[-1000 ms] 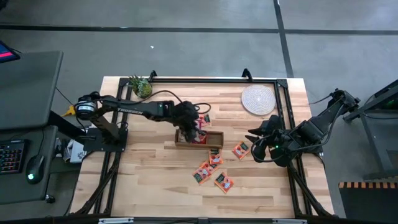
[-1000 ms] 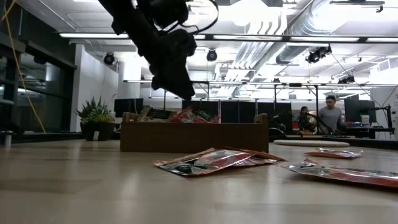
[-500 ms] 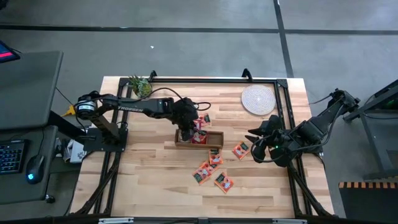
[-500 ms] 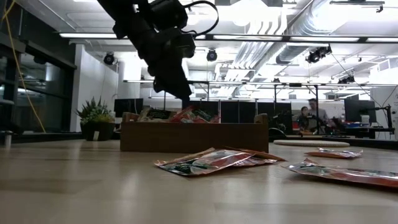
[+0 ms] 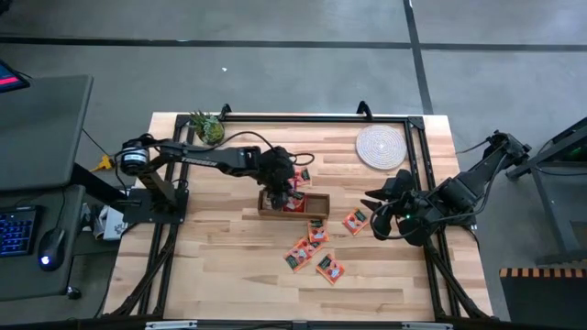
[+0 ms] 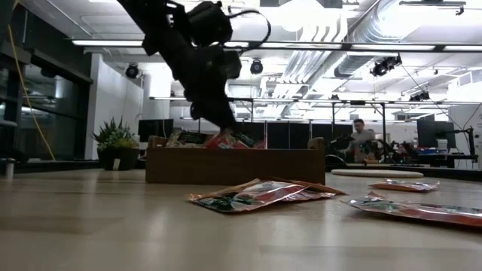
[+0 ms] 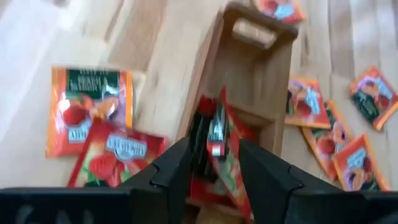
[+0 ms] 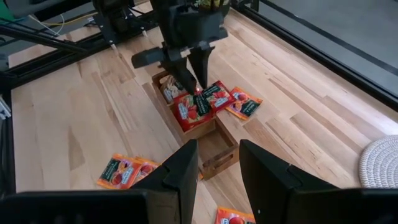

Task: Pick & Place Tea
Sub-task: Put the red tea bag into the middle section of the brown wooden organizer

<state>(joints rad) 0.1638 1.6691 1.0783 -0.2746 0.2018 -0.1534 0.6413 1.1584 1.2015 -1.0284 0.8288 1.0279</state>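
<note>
Reaching down over the wooden box (image 5: 293,203), the left gripper (image 7: 214,163) has its fingers part open around a tea sachet (image 7: 219,140), which stands on edge between them over the box's middle compartment. In the right wrist view that same gripper (image 8: 194,83) hangs with its tips at the sachets already piled in the box, where several red packets (image 8: 194,111) lean against one another; the compartment at the near end of the box looks bare. More sachets (image 5: 299,176) lie on the table (image 5: 220,266) just beyond the box, beside the left arm. Another group of loose sachets (image 5: 312,252) is scattered on the wood in front of the box, and one sachet (image 5: 356,221) lies apart, near the right gripper (image 5: 374,213). That gripper waits at the table's right side, its fingers parted and holding nothing. A round woven mat (image 5: 381,147) sits at the far right corner, and a small potted plant (image 5: 207,126) at the far left.
</note>
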